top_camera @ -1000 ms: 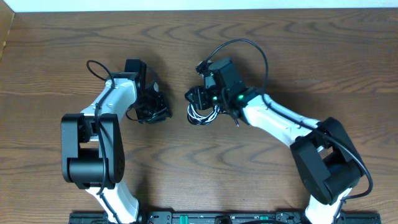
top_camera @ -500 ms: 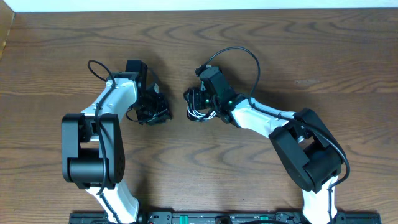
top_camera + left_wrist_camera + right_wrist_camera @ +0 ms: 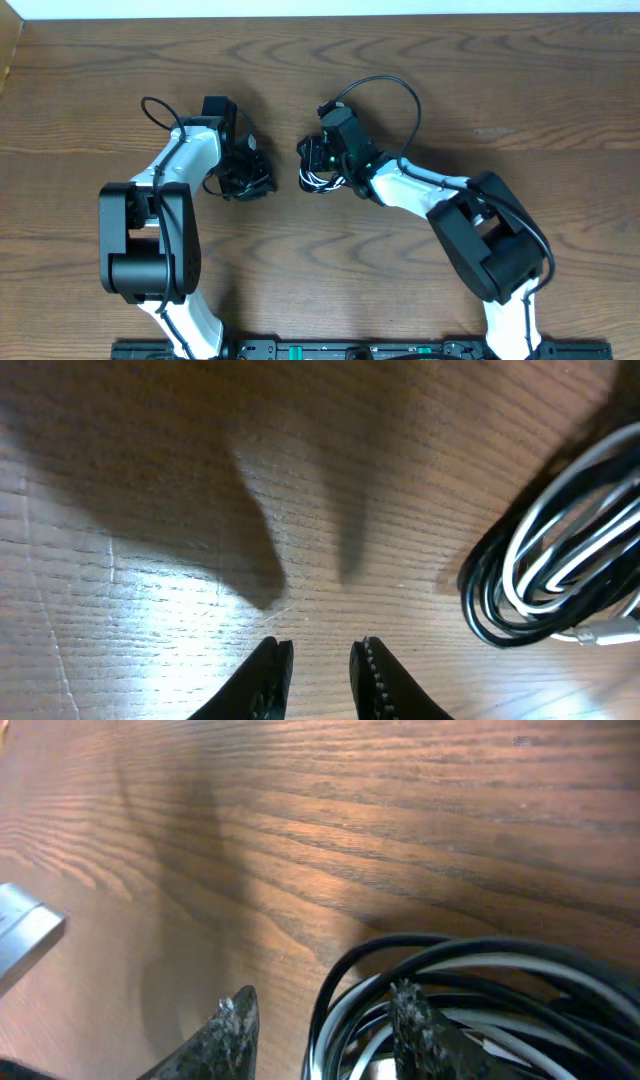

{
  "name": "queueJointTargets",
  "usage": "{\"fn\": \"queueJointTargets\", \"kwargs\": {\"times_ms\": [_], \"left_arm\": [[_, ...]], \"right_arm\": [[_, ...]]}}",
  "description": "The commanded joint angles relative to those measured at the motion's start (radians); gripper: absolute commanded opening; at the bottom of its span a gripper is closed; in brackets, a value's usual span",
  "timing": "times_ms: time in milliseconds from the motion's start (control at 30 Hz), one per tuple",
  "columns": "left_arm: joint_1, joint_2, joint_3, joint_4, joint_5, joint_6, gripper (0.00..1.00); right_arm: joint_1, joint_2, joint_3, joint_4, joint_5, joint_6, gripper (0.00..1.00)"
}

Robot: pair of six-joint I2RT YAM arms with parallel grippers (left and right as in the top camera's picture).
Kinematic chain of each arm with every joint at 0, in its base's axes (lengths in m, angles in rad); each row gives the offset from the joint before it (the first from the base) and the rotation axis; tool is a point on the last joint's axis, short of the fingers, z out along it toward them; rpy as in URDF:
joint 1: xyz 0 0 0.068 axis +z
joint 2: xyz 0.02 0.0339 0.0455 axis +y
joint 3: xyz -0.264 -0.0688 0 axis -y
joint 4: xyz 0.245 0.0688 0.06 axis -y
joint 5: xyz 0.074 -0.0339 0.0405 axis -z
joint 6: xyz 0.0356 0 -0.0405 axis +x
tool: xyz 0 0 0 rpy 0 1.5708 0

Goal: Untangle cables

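Up above the table [image 3: 500, 80], the left gripper [image 3: 248, 178] and the right gripper [image 3: 316, 165] point at each other, with brown wood between them. The cables [image 3: 320, 183] lie in one small bundle right under the right gripper's fingers. They are well apart from the left gripper's fingers. From up here I cannot tell how far apart either pair of fingers stands.

Down at the left wrist, the left gripper [image 3: 322, 650] has its two fingers [image 3: 272, 680] only a little apart. The gap is thin and there is just wood in it. The cables [image 3: 560, 560] sit off to one side of the fingers, near them but not touching. The black cord [image 3: 472, 595] loops round the outside and the white cord [image 3: 520, 535] runs inside it.

Down at the right wrist, the right gripper [image 3: 324, 995] has its fingers wide apart, and they are not squeezing anything. The edge of the bundle lies in the gap. A loop of the black cord [image 3: 360, 952] curves up between the two fingers, closer to one of them. That finger [image 3: 415, 1030] pokes down into the bundle, with black cord and white cord [image 3: 500, 963] on both sides of it. The other finger [image 3: 232, 1030] is over plain wood and touches no cord.
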Motion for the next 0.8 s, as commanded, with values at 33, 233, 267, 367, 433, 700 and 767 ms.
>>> {"fn": "queueJointTargets", "kwargs": {"times_ms": [33,233,267,367,433,700,767], "left_arm": [[-0.001,-0.021,-0.004,-0.004,-0.013,0.009,0.25],[-0.002,-0.021,-0.003,-0.002,-0.010,0.010,0.24],[-0.002,-0.021,-0.003,0.002,0.007,0.023,0.24],[-0.001,-0.021,-0.003,0.024,0.155,0.126,0.24],[-0.002,-0.021,-0.003,0.045,0.249,0.165,0.24],[-0.001,-0.021,-0.003,0.118,0.420,0.198,0.25],[-0.001,-0.021,-0.003,0.154,0.489,0.219,0.25]], "right_arm": [[0.003,0.059,0.004,0.025,-0.016,0.046,0.32],[-0.004,0.055,0.004,0.053,-0.032,0.023,0.01],[-0.010,0.053,0.004,0.056,-0.054,0.023,0.01],[-0.034,0.033,0.004,0.067,-0.160,0.023,0.01],[-0.055,0.018,0.004,0.089,-0.243,0.023,0.01],[-0.134,-0.058,0.004,0.123,-0.453,0.031,0.01],[-0.158,-0.062,0.004,0.138,-0.546,0.032,0.01]]}}
